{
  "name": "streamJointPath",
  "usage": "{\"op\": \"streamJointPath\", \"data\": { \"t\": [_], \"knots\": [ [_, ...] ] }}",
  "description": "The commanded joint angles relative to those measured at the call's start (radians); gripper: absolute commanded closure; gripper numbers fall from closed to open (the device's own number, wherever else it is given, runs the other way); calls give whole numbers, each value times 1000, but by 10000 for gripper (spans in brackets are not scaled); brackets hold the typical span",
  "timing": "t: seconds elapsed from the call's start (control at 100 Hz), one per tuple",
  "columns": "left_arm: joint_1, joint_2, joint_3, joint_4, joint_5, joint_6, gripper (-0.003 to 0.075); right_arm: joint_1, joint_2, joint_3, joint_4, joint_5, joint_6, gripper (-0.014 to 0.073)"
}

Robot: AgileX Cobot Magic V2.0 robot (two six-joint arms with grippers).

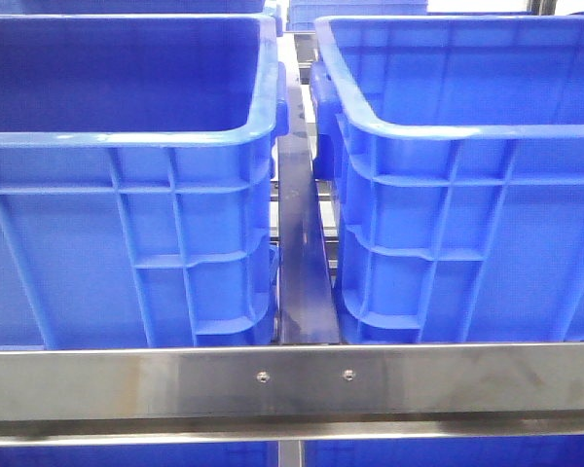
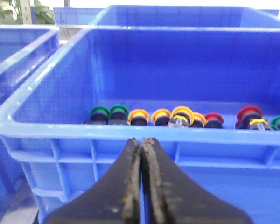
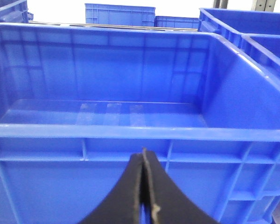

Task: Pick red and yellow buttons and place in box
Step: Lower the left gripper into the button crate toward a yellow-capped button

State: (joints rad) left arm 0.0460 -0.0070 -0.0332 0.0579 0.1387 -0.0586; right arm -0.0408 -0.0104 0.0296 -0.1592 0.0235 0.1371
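Note:
In the left wrist view a blue crate [image 2: 84, 131] holds a row of small round buttons on its floor. Among them are several yellow buttons [image 2: 139, 115] and two red buttons [image 2: 213, 118], one of them further along [image 2: 249, 112]. My left gripper [image 2: 141, 140] is shut and empty, outside the crate's near wall just under its rim. In the right wrist view the box [image 3: 84, 131] is empty. My right gripper [image 3: 143, 151] is shut and empty against the outside of its near wall. Neither gripper shows in the front view.
Green buttons [image 2: 100, 112] lie in the same row as the red and yellow ones. The front view shows two blue crates side by side, the left crate [image 1: 127, 146] and the right crate [image 1: 448, 126], with a narrow gap [image 1: 300, 253] between them. A steel rail [image 1: 292, 379] crosses in front. More blue crates stand behind.

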Motion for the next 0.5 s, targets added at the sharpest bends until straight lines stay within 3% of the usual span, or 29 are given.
{"op": "streamJointPath", "data": {
  "t": [0.0, 0.23, 0.49],
  "knots": [
    [-5, -25, -90, -8, -7, -10, 740, 0, -24, -17, -11, -80, -1, 664],
    [-5, 83, -287, -24, 165, -10, 740, 0, -24, -17, -11, -80, -1, 664],
    [-5, 365, -518, -25, 346, -5, 740, 0, -24, -17, -11, -80, -1, 664]
  ]
}}
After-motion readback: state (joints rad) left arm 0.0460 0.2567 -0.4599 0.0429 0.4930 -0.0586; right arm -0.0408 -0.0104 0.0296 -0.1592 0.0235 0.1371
